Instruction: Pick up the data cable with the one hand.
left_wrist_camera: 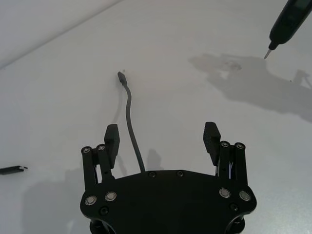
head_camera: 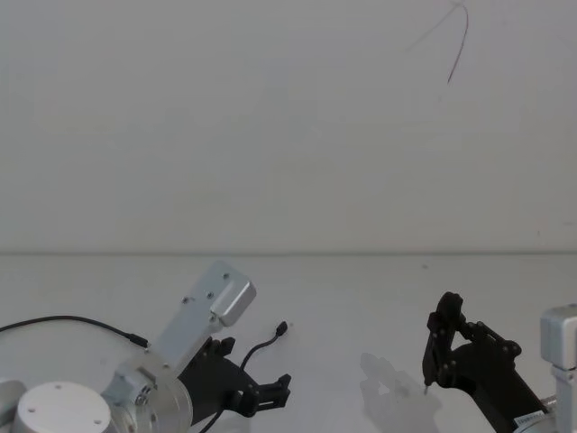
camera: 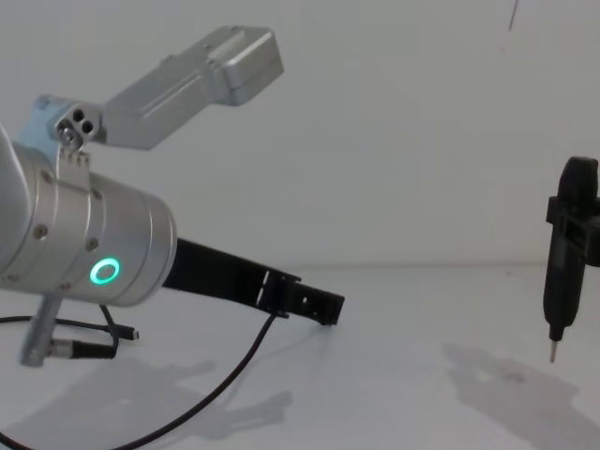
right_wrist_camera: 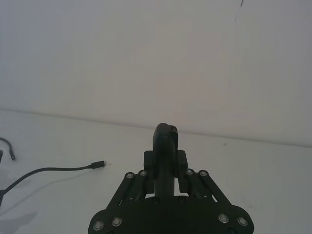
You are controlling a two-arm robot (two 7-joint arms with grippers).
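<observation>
Head view, lower left of the frame: the left gripper (head_camera: 255,368), on a thick silver arm whose green ring (camera: 105,272) glows at the left of the chest view, is reaching forward low over the white table (head_camera: 343,298). Its two black fingers (left_wrist_camera: 112,139) are spread wide and hold nothing. The data cable (head_camera: 261,345) lies on the table and runs lengthwise through the gap between these fingers, closer to one of them than to the other; whether it touches that finger cannot be told. Its small flat plug (head_camera: 282,327) rests on the table just beyond the fingertips, a little below and left of the centre of the head view, and the rest of the cable passes back under the gripper toward the bottom edge. In the chest view the same cable emerges beneath the fingers and sweeps down to the lower left. A second wire (head_camera: 72,320) with a small end connector arcs across the table at the far left of the head view, apart from the data cable. At the lower right of the head view, the right gripper (head_camera: 448,338) is closed around a black pen-shaped tool (camera: 567,262), which hangs upright with its metal tip pointing down above the table.
</observation>
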